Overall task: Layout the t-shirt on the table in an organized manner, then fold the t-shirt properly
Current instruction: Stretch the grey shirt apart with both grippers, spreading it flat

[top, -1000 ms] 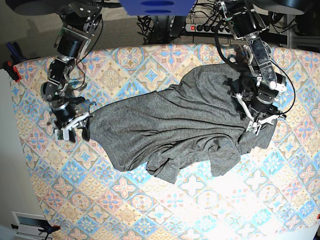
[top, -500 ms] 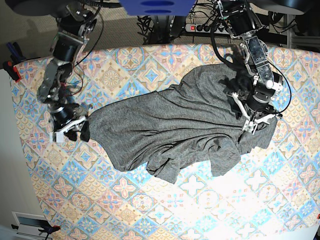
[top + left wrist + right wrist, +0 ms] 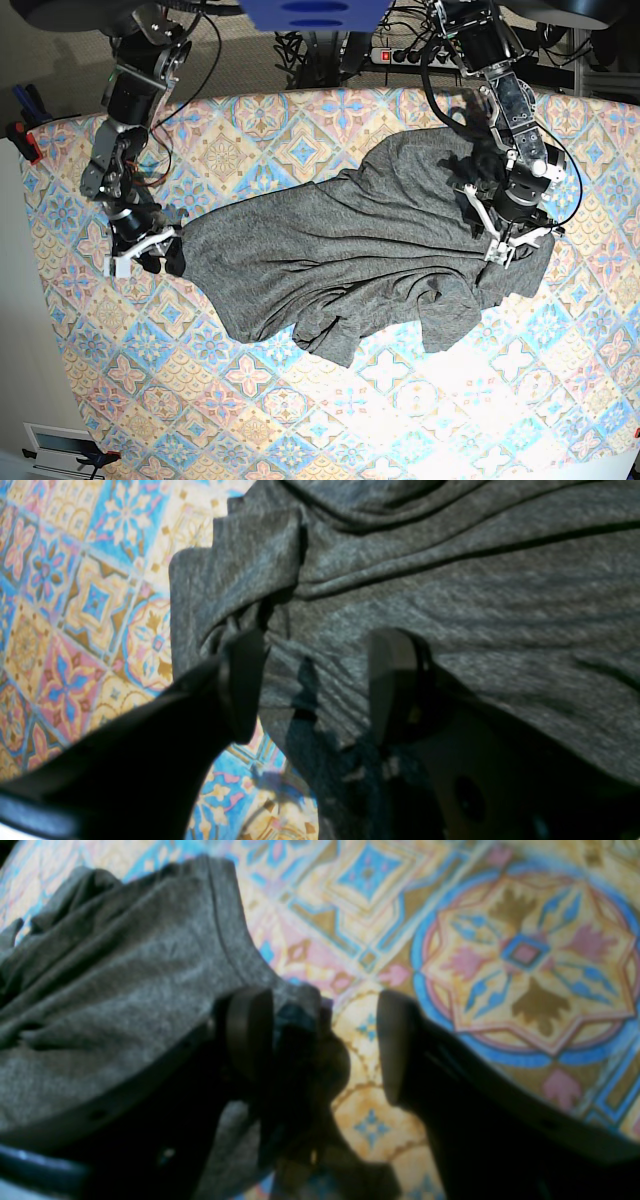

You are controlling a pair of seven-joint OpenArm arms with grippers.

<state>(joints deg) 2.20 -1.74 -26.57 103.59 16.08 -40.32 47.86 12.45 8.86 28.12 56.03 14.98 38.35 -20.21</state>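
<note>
The dark-grey t-shirt lies crumpled and stretched sideways across the middle of the tiled table. In the base view my left gripper is well above the shirt's right end. The left wrist view shows the left gripper open, with wrinkled shirt fabric under its fingers and nothing pinched. My right gripper is at the shirt's left tip. In the right wrist view the right gripper is open: one finger rests by the hem, the other over bare cloth.
Behind the table's far edge lie a power strip and cables, and a blue part hangs at the top. A red clamp sits at the left edge. Patterned tablecloth shows in front of the shirt.
The right gripper has turned a little but stays at the shirt's left tip. The left gripper has shifted a little above the shirt's right end. Both stay open.
</note>
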